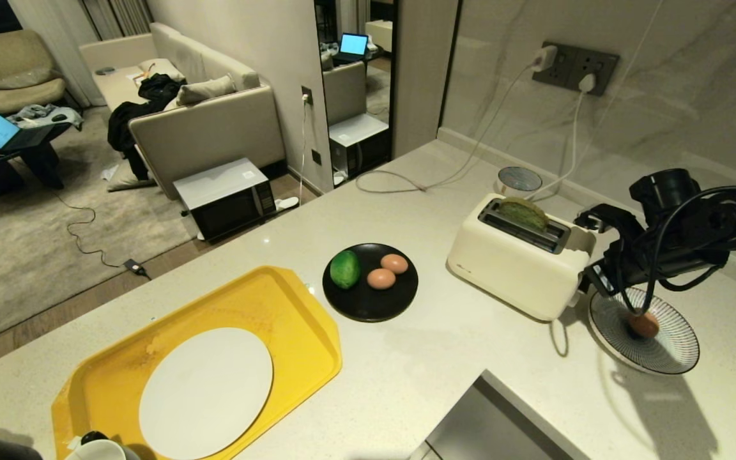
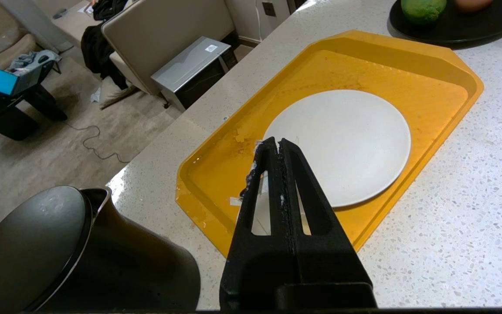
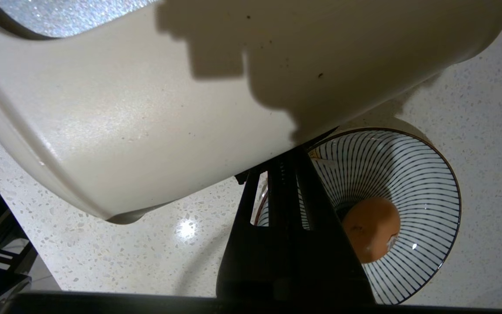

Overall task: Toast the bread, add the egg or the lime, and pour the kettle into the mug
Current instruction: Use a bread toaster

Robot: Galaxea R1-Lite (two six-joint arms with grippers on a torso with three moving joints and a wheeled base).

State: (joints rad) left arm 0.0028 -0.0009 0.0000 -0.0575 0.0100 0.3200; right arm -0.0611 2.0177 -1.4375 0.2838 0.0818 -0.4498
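Right gripper (image 3: 286,162), jaws pressed together, at the cream plastic toaster's (image 1: 521,265) end, frame right — press the lever straight down, seating the pale green bread (image 1: 524,212).

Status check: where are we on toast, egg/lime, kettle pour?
Done: the pale green bread slice sits in the cream toaster slot, and one brown egg lies in the striped bowl. In hand: the shut right gripper is at the toaster's end by the bowl, apparently working the lever. Left: the matte black kettle is untouched beside the shut, parked left gripper; no pour yet.
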